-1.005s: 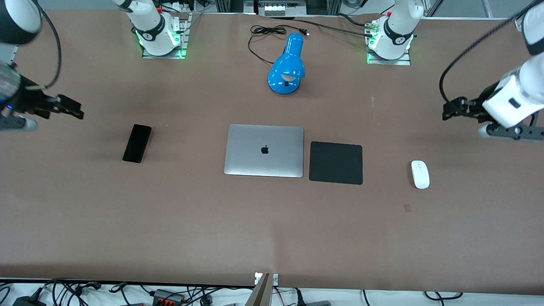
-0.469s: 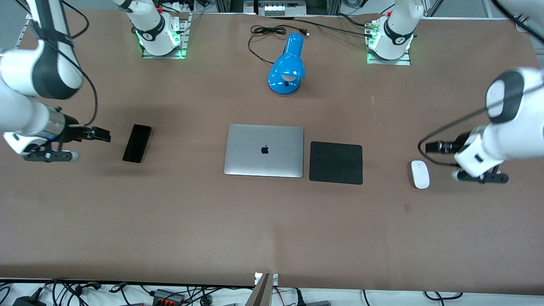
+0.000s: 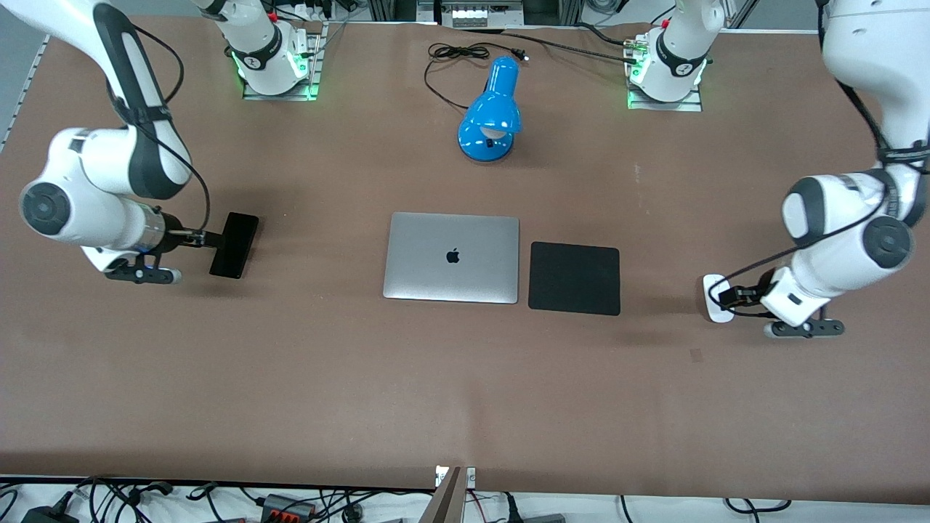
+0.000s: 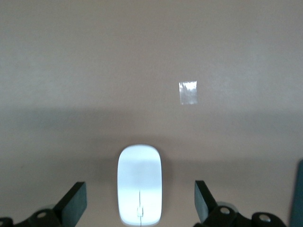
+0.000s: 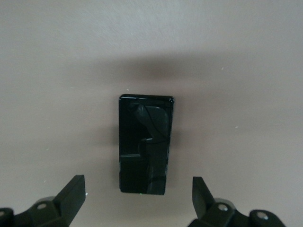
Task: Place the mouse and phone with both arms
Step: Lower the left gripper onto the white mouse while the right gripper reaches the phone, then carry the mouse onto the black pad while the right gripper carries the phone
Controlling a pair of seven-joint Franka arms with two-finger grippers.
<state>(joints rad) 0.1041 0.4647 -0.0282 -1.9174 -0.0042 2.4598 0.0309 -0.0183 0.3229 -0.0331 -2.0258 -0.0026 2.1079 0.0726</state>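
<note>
Both arms are at the approach step, each lining up over its own object, and nothing is gripped yet. At the right edge of the front view, the left gripper (image 3: 729, 296) hangs over the small, glossy white oval mouse (image 3: 713, 300), which lies on the brown table surface (image 3: 465, 392) toward the left arm's end. The left wrist view shows the mouse (image 4: 139, 185) between the spread fingers (image 4: 75, 202), which stand clear of its sides. At the left of the front view, the right gripper (image 3: 212, 238) is over the slim black rectangular phone (image 3: 237, 247), which lies flat toward the right arm's end. In the right wrist view its fingers (image 5: 72, 191) are likewise wide apart, either side of the phone's (image 5: 144, 144) lower half.

The next move probably calls for a straight descent and a gentle close; the thin phone will be harder to get hold of.

In mid-frame rest a closed silver laptop (image 3: 452, 257) and, just beside it, a square black mat (image 3: 574, 278). Above them lies a blue desk lamp (image 3: 491, 112). Cables trail along the lower edge.
</note>
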